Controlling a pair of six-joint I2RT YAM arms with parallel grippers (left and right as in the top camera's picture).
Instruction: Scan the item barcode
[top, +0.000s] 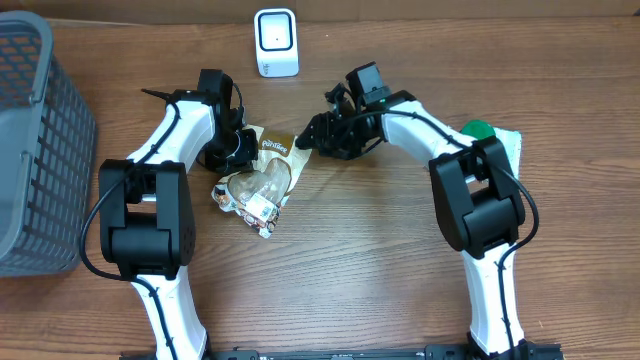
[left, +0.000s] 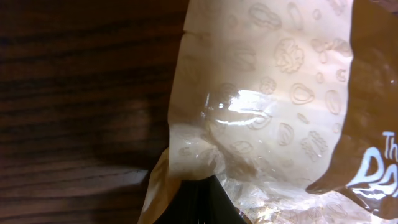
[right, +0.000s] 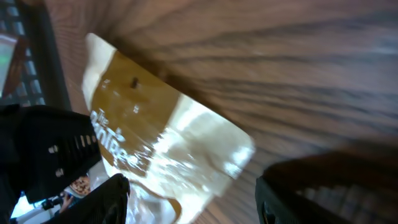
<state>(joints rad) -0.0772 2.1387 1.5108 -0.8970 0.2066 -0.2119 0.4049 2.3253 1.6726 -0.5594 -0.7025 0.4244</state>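
The item is a crinkly snack bag with a brown-and-cream top, lying flat on the wooden table. My left gripper is at the bag's upper left edge and shut on it. In the left wrist view its dark jaws pinch the cream plastic. My right gripper hovers at the bag's top right corner, open. In the right wrist view that corner lies between the spread fingers. I cannot make out a barcode in any view. The white scanner stands at the table's far edge.
A grey mesh basket fills the left side of the table. A green-and-white packet lies partly hidden behind the right arm. The left gripper body shows dark at the left of the right wrist view.
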